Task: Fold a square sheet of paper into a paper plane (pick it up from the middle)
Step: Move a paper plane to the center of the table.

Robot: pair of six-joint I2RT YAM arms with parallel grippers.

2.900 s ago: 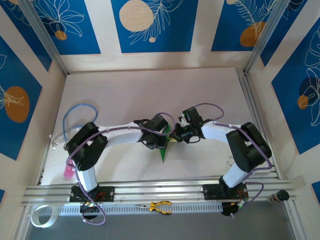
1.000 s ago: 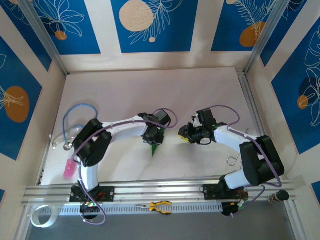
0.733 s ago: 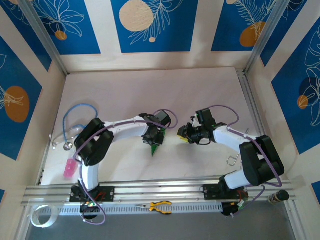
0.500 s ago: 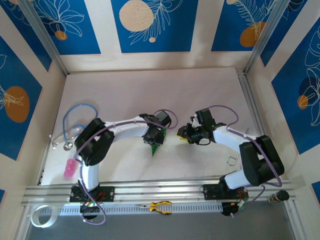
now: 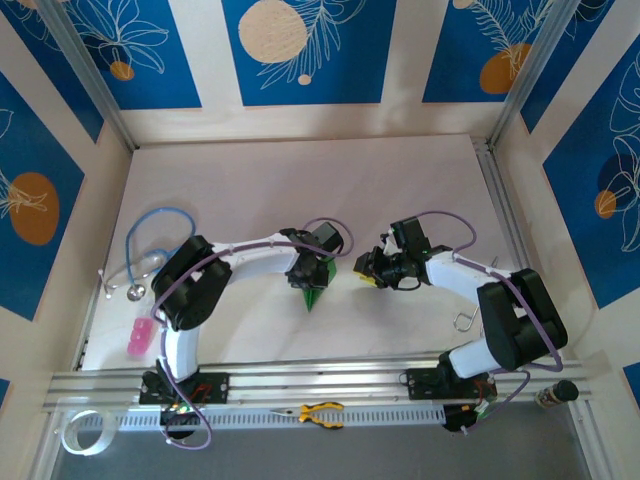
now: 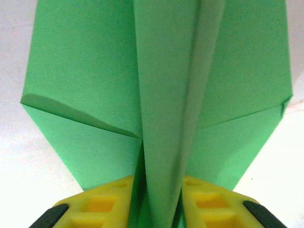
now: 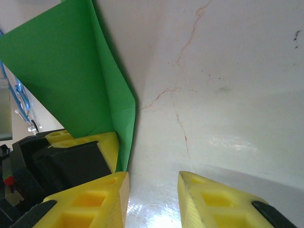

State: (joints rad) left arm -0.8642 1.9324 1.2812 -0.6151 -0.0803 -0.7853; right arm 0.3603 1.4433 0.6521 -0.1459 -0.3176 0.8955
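Bright green dart-shaped paper plane [image 6: 161,95] between left gripper [image 6: 159,190] jaws, pinch unclear; right gripper [image 7: 152,180] spread, empty. Release slowly, straight back, no snagging.

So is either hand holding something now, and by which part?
The plane stands with its centre fold inside the left hand; whether the hand presses it cannot be told. The right hand is open, holding nothing.
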